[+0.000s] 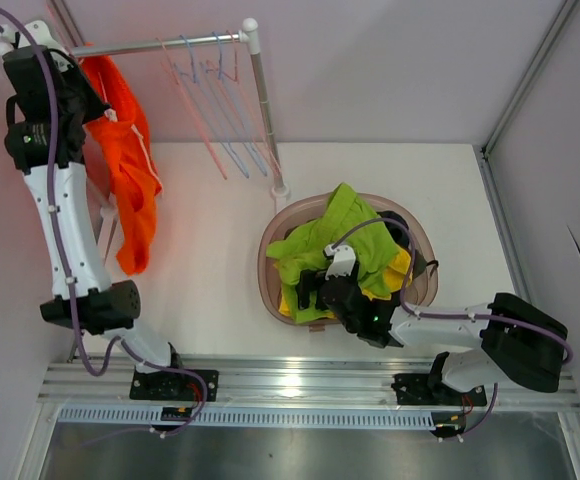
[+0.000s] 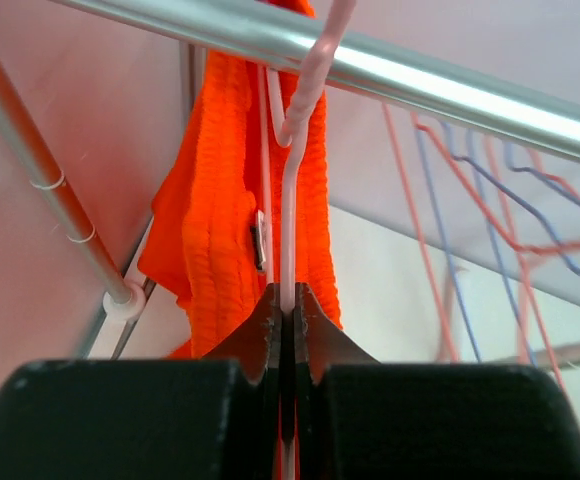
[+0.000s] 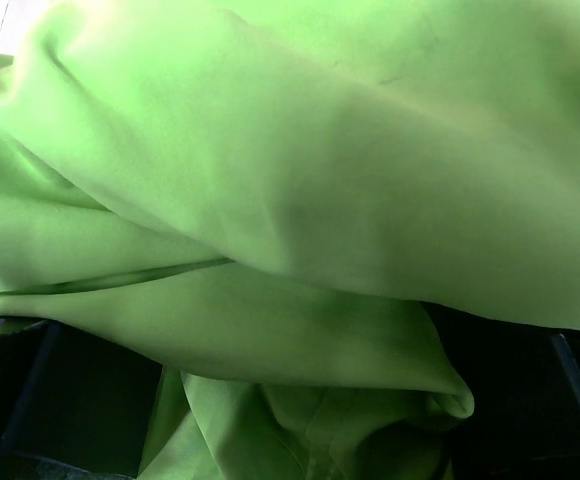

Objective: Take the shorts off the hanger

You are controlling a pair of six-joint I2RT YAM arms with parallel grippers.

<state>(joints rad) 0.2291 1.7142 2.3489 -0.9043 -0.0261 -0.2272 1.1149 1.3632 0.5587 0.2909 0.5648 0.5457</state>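
At the rack's left end, my left claw (image 2: 288,305) is clenched on the thin pink wire of a hanger (image 2: 289,200), just below the hook that loops over the rail (image 2: 440,80). The orange shorts (image 2: 215,240) are on that hanger, bunched at the waistband right behind the wire and hanging down beside my left arm, above the worktop (image 1: 210,260). Further along the rail hang bare hangers (image 1: 220,110), pink and blue.

To the right, a round basket (image 1: 270,255) sits on the worktop near the foot of the rack's post. In it, the green shorts (image 1: 335,235) are heaped on top, with the yellow shorts (image 1: 400,265) showing at the edges beneath. My right claw (image 1: 308,290) is down at the near side of the heap. Green cloth fills its wrist camera and drapes over the fingers, but it is wide open.
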